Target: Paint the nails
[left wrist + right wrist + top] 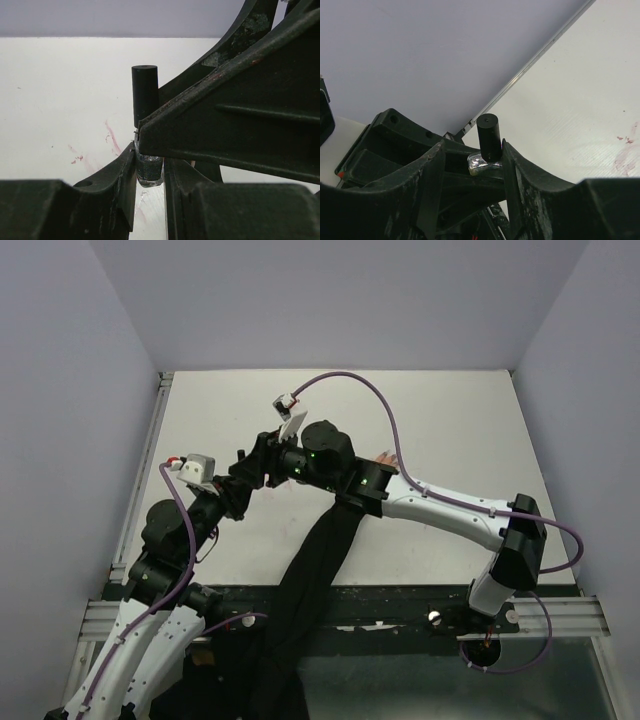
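Left end effector (pixel 149 181) clamped on the glass base of the nail polish bottle (pixel 149 170); right end effector (pixel 472 150) apart, flanking its black cap (pixel 488 135). Fake hand (pixel 386 458), nails indistinct, lies mid-surface (pixel 450 420), just right, under the right arm.

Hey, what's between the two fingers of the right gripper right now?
The black cap of the small bottle stands between the open fingers of the right gripper; the left gripper clamps the glass body. The right wrist view shows it.

Two grippers: left gripper (pixel 150 176), right gripper (pixel 472 156). One small bottle (pixel 148 169), one black cap (pixel 145 95). One fake hand (pixel 386 457), two o'clock in the top view; one black sleeve (pixel 315 562).
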`<state>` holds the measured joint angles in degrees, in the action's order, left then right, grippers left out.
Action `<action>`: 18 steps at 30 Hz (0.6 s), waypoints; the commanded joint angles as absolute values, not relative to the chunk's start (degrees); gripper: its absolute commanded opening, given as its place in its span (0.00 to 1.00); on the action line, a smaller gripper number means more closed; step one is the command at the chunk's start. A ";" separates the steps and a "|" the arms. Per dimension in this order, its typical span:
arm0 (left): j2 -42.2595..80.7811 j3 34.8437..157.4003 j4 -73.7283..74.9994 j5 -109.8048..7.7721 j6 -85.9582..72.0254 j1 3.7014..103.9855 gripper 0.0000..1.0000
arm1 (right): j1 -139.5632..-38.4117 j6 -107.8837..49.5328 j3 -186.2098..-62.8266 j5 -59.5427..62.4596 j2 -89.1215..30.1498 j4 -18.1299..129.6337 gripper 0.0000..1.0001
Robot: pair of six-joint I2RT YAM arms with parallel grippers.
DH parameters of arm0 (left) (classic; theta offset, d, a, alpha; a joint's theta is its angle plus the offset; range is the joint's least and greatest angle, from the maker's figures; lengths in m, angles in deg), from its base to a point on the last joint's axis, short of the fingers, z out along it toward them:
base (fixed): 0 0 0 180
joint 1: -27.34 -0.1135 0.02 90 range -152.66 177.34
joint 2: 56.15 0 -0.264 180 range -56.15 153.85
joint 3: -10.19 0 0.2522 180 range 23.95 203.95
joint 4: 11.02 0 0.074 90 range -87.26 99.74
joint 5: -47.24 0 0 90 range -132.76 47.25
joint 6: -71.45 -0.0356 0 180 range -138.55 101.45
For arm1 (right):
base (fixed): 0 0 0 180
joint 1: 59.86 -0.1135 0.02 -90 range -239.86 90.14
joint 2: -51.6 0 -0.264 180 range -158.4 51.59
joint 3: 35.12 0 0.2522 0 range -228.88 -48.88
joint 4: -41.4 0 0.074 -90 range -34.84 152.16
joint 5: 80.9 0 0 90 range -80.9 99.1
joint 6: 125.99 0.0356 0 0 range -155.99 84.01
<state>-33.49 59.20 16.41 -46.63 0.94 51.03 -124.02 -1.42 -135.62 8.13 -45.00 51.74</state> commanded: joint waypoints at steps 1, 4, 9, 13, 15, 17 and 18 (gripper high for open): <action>-32.42 60.08 16.63 -47.94 1.67 50.81 0.00 | -124.72 -0.75 -137.56 5.23 -45.79 49.44 0.54; -31.63 60.16 16.54 -48.90 1.84 50.81 0.00 | -124.81 -1.01 -137.92 4.71 -46.14 49.18 0.51; -30.92 59.99 15.75 -51.28 2.02 50.81 0.00 | -125.08 -1.10 -138.71 3.48 -46.93 48.92 0.45; -30.31 59.99 15.22 -53.56 2.02 50.81 0.00 | -125.07 -1.27 -139.23 2.86 -47.28 48.48 0.43; -29.96 59.90 14.96 -54.44 2.20 50.81 0.00 | -125.16 -1.36 -139.59 2.68 -47.46 48.39 0.42; -29.69 59.90 14.52 -55.49 2.28 50.81 0.00 | -125.16 -1.54 -139.67 2.60 -47.46 48.30 0.41; -29.52 59.90 14.43 -55.93 2.28 50.81 0.00 | -125.16 -1.62 -139.68 2.68 -47.46 48.21 0.41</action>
<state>-31.55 59.20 15.14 -48.43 1.29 50.55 -123.13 -2.21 -136.72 8.24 -46.51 51.85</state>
